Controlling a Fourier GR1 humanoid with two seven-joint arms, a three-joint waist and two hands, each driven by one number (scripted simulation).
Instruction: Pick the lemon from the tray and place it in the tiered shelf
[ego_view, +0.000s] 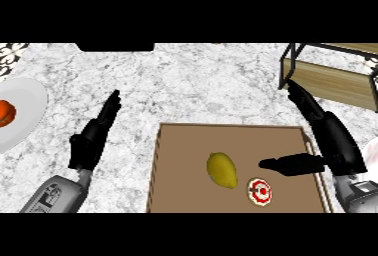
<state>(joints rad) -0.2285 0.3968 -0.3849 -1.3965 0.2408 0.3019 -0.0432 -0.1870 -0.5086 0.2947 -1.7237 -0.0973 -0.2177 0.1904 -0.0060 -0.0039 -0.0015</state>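
Progress: nothing done; lifting, carrying and shelving all remain
Lemon (222, 170): one, lying in the centre of the tray (190, 134), lower middle of frame, untouched
Right hand (319, 141): fingers straight, thumb out toward the lemon, holding nothing, over the tray's right edge
Left hand (94, 136): open, empty, resting left of the tray
Tiered shelf (334, 79): one, upper right
Others: one red-and-white round item (259, 191) on the tray; one plate (26, 107) at far left

My left grey forearm comes in from the lower left, its black left hand (94, 132) open with fingers straight, pointing up and away. My right grey forearm enters at the lower right; the black right hand (328, 137) is open, fingers extended, thumb jutting sideways to the left.
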